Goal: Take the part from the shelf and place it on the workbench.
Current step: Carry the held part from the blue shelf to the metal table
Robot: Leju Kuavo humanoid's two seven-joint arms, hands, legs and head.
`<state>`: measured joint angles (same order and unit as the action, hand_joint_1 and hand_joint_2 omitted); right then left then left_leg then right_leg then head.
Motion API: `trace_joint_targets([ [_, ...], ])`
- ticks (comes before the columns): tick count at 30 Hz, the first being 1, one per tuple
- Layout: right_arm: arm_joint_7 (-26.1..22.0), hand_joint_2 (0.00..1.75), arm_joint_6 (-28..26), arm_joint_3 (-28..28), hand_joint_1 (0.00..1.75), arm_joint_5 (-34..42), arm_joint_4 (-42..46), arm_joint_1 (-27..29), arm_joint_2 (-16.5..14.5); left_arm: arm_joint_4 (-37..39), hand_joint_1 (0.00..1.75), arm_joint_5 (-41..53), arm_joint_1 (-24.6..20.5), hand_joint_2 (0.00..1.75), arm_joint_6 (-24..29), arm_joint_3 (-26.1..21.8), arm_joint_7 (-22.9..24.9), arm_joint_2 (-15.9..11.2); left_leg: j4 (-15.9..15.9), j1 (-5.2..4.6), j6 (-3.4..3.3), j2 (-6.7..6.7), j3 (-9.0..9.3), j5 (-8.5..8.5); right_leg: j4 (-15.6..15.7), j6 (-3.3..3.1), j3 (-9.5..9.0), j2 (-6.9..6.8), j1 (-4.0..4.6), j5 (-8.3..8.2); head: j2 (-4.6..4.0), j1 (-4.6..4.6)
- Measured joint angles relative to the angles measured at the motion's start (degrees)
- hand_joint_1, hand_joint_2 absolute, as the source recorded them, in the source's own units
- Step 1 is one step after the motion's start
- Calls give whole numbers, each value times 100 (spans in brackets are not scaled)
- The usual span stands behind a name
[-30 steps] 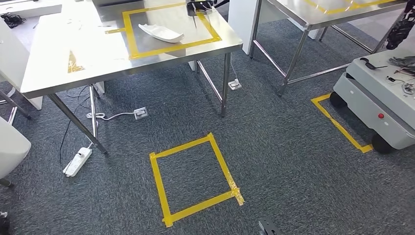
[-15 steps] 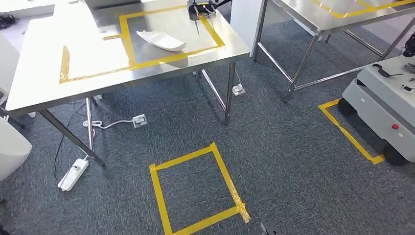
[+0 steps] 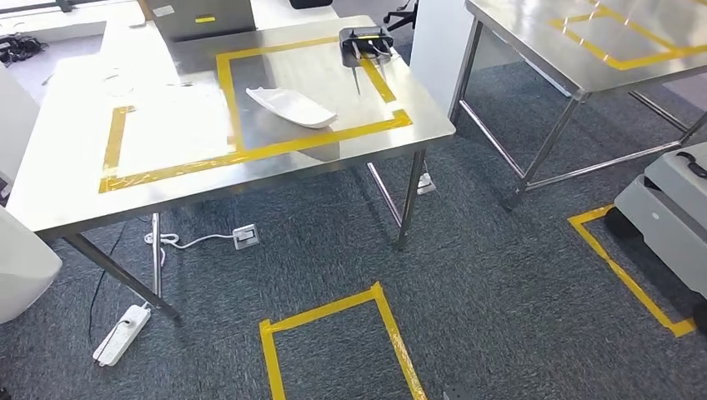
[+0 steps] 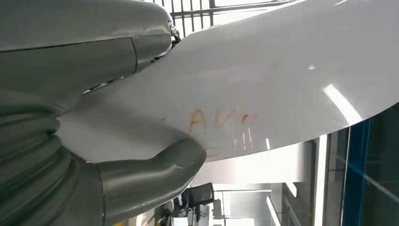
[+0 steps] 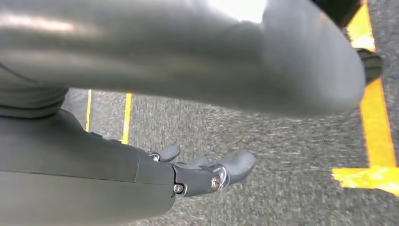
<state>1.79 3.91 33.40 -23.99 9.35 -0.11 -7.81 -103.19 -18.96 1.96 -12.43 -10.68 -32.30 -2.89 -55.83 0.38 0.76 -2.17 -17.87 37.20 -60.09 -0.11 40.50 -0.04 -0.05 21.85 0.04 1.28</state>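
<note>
White part (image 4: 263,80), glossy and curved, sits gripped in our left hand (image 4: 94,141). Our right hand (image 5: 197,174) hangs empty, fingers loosely apart, over carpet. We judge placing on the counter (image 3: 75,187) ahead remains.

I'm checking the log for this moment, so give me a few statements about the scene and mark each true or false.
1. The left hand holds a white part. True.
2. The right hand grips a tool. False: it holds nothing, fingers apart above the carpet.
3. A white part lies inside the yellow tape outline on the workbench. True.
4. The power strip sits on the workbench. False: it lies on the carpet beneath it.
</note>
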Motion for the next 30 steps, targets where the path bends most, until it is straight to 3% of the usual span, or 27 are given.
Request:
trace_joint_targets([
  [1,-4,0,1,1,0,-1,2,-22,-4,-26,175,-4,-2,175,-1,-1,-14,-11,-228,1,34,18,-54,-135,17,-39,-105,8,-9,99,0,-8],
  [2,-6,0,-1,2,0,0,3,-49,-7,-48,175,-11,-6,175,-1,-2,-31,-21,-617,2,69,51,-247,-324,60,-81,-237,16,-23,185,0,-26],
  [3,-4,0,-4,3,0,0,4,-72,-9,-61,175,-16,-6,175,0,-2,-37,-28,-1071,4,97,89,-540,-448,115,-114,-395,25,-34,276,0,-39],
  [4,0,0,-7,4,0,0,5,-79,-9,-64,175,-21,1,175,2,-1,-38,-31,-1478,9,118,127,-874,-454,190,-137,-569,32,-40,377,0,-56],
  [5,6,0,-10,5,0,0,4,-80,-8,-64,175,-24,9,175,8,-2,-38,-31,-1746,11,131,148,-1194,-309,268,-152,-769,36,-41,483,0,-67],
  [6,10,0,-11,7,0,0,4,-75,-8,-63,175,-25,17,175,16,-2,-32,-31,-1868,12,134,154,-1469,-48,353,-160,-982,42,-40,591,0,-64],
  [8,6,0,-8,8,0,0,3,-46,-8,-60,175,-25,37,175,39,-3,-28,-34,-1752,13,125,159,-1877,422,528,-161,-1444,57,-39,809,0,-64],
  [9,1,0,-6,8,0,0,3,-30,-8,-58,175,-25,57,175,48,-3,-27,-39,-1543,13,118,165,-2026,416,612,-154,-1689,65,-39,927,0,-65],
  [10,-4,0,-4,8,0,-1,3,-13,-8,-51,175,-25,85,175,54,-3,-27,-45,-1233,14,105,180,-2147,109,688,-142,-1917,70,-40,1054,0,-66],
  [12,-9,0,-4,9,0,-2,-8,9,-6,-18,175,-25,163,175,61,-7,-26,-56,-506,-1,71,258,-2327,-1087,773,-108,-2320,85,-31,1339,0,-82],
  [13,-11,0,-5,10,0,-4,-11,4,-4,0,175,-25,195,175,64,-9,-24,-63,-295,-19,47,302,-2329,-1546,836,-86,-2503,87,-24,1516,0,-83],
  [14,-18,0,-5,11,0,-5,-7,-6,-2,-1,175,-26,214,175,72,-11,-25,-70,-183,-34,18,314,-2282,-1756,846,-55,-2735,88,-10,1596,0,-81],
  [15,-33,0,-2,12,0,-7,7,-44,1,-22,175,-26,199,175,78,-13,-35,-80,-194,-45,-26,300,-2166,-1690,726,-25,-2880,91,3,1571,0,-67],
  [16,-48,0,1,13,0,-9,21,-98,7,-59,175,-27,159,175,83,-13,-50,-88,-210,-44,-73,264,-2049,-1597,461,-6,-2903,81,2,1453,0,-53],
  [17,-64,0,4,12,0,-11,34,-170,11,-113,175,-27,107,175,87,-14,-66,-98,-207,-40,-129,223,-1975,-1514,36,10,-2755,74,1,1289,-2,-43],
  [18,-74,0,5,11,0,-15,40,-245,16,-165,175,-27,62,175,87,-14,-77,-108,-222,-40,-182,199,-1926,-1443,-421,15,-2425,64,-8,1265,-4,-34],
  [19,-77,0,4,9,0,-19,44,-297,19,-206,175,-27,45,175,87,-14,-78,-115,-233,-41,-222,178,-1904,-1391,-782,31,-2066,51,-17,1418,-5,-27],
  [21,-75,0,4,7,0,-26,44,-302,15,-236,175,-26,92,175,89,-13,-74,-122,-247,-47,-268,133,-1806,-1272,-1196,75,-1493,35,-14,2022,-7,-10],
  [23,-64,0,7,7,0,-27,38,-217,14,-200,175,-25,165,175,100,-12,-61,-119,-251,-45,-275,93,-1620,-1129,-1239,95,-1122,33,-16,2470,-7,8],
  [24,-59,0,8,8,0,-29,35,-165,14,-179,175,-25,188,175,107,-12,-44,-118,-254,-44,-268,85,-1504,-1066,-1109,89,-987,33,-17,2516,-7,14],
  [25,-55,0,8,8,0,-31,33,-123,14,-161,175,-24,199,175,117,-12,-10,-118,-258,-45,-254,88,-1388,-1002,-869,71,-880,30,-13,2378,-7,20],
  [26,-48,0,4,9,0,-33,31,-86,14,-142,175,-12,201,175,135,-12,56,-118,-258,-46,-233,98,-1299,-938,-568,36,-799,17,-1,1976,-7,25],
  [28,-14,0,-14,12,0,-32,22,-50,14,-62,175,77,167,175,195,-10,296,-128,-274,-64,-177,105,-1178,-821,-60,-40,-682,-1,40,955,-7,10],
  [29,3,0,-25,14,0,-30,19,-47,9,-9,175,157,142,175,231,-8,447,-146,-284,-70,-141,101,-1160,-791,76,-72,-648,-6,53,601,-7,1],
  [30,17,0,-32,16,0,-28,16,-55,3,62,175,271,99,175,265,-5,585,-182,-301,-76,-100,95,-1142,-789,138,-95,-637,-1,59,479,-7,-8],
])
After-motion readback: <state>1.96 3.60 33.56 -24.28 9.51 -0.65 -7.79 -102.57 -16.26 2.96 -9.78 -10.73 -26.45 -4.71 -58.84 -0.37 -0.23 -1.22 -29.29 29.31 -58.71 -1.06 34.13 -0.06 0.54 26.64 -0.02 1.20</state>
